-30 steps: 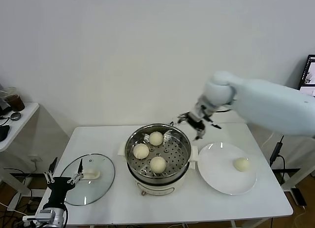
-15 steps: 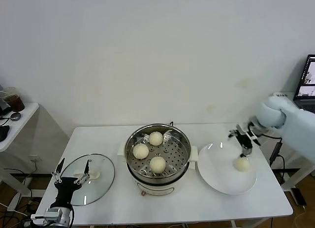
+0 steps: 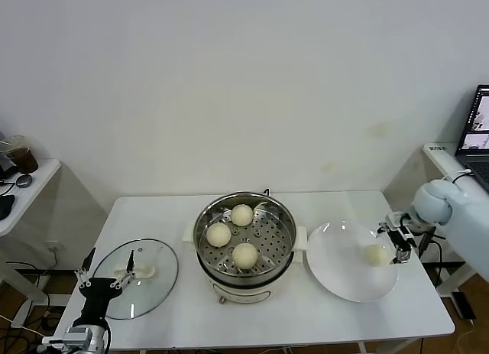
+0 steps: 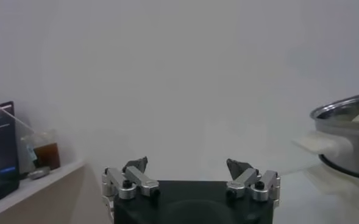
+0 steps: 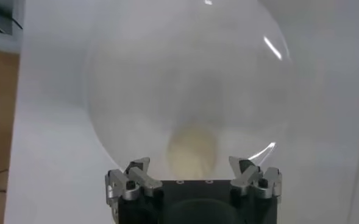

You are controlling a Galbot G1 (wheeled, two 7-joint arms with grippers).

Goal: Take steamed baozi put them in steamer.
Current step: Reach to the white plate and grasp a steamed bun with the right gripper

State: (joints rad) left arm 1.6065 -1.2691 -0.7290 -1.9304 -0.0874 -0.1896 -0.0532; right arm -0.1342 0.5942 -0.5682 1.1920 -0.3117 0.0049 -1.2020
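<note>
Three steamed baozi (image 3: pixel 242 215) (image 3: pixel 218 234) (image 3: pixel 245 254) rest on the perforated tray inside the steel steamer (image 3: pixel 284 216) at the table's middle. One more baozi (image 3: pixel 374 254) (image 5: pixel 192 148) lies on the white plate (image 3: pixel 336 266) to the right. My right gripper (image 3: pixel 399 240) (image 5: pixel 192 164) hovers open just right of that bun, fingers wide, not touching it. At the table's front left corner my left gripper (image 3: pixel 104 266) (image 4: pixel 188 165) waits open and holds nothing.
A round glass lid (image 3: pixel 149 281) with a white handle lies flat at the table's left, beside my left gripper. A side table (image 3: pixel 27 189) with a cup stands far left. A laptop (image 3: pixel 477 136) sits on a shelf at the right.
My right arm has swung from above the steamer's far rim rightward and down to the plate, ending beside the lone bun. The left gripper barely shifted.
</note>
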